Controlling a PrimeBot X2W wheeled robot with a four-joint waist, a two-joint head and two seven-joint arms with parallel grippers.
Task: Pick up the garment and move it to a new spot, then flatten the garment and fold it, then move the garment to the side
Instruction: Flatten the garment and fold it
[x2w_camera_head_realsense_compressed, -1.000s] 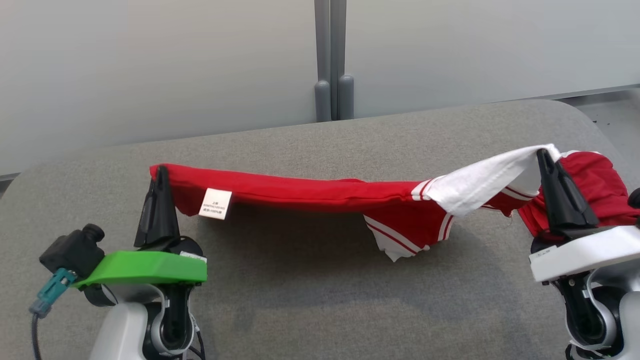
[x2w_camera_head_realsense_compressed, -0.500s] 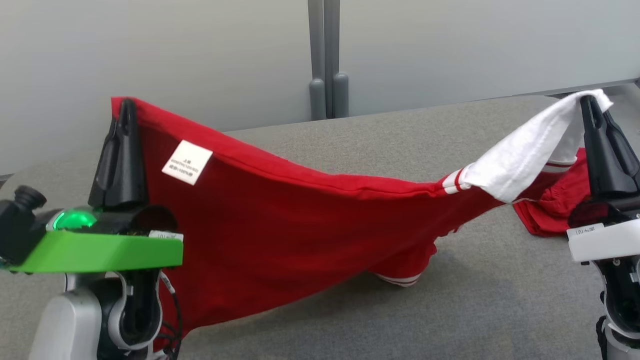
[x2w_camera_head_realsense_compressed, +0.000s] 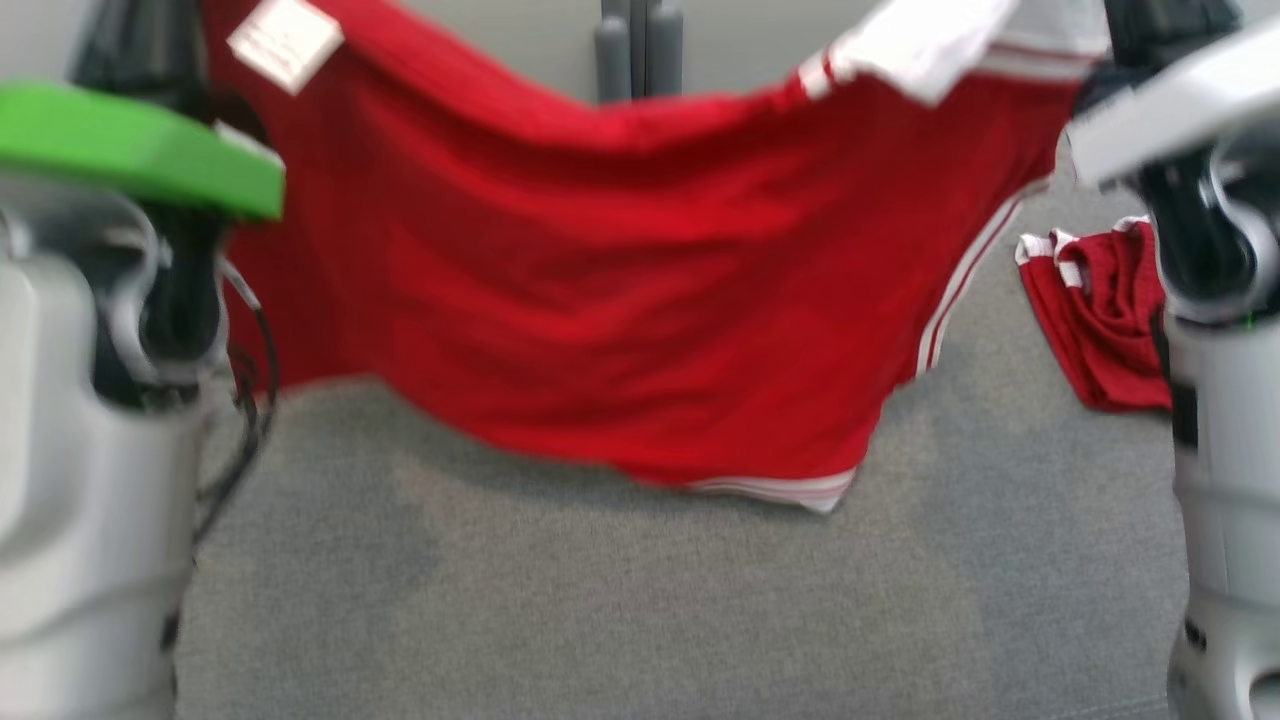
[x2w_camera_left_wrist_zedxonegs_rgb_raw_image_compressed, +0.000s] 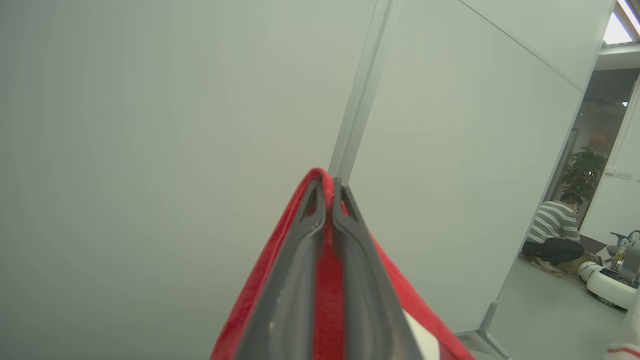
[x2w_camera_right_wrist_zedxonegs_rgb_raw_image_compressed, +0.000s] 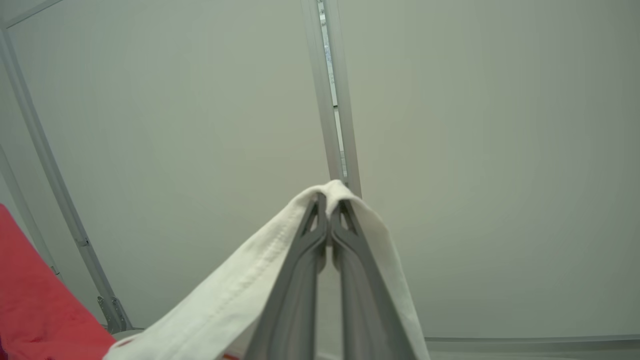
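Garment (x2w_camera_head_realsense_compressed: 620, 300) hangs spread over grey table (x2w_camera_head_realsense_compressed: 600, 610); left pincer (x2w_camera_left_wrist_zedxonegs_rgb_raw_image_compressed: 326, 186) and right pincer (x2w_camera_right_wrist_zedxonegs_rgb_raw_image_compressed: 328, 201) each clamped on its upper edge.

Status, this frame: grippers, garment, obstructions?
Left gripper shut on garment, red edge. Right gripper shut on its white end. It hangs spread over table. Another red cloth lies right, apart.

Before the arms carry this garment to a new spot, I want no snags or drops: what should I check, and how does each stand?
1. Left gripper shut on the red edge of the garment: ok.
2. Right gripper shut on its white part: ok.
3. Garment hangs spread between both grippers, not bunched: ok.
4. Bottom hem lifted off the table: cannot tell, head view blurred.
5. Second red cloth on the table lies apart from the garment: ok.
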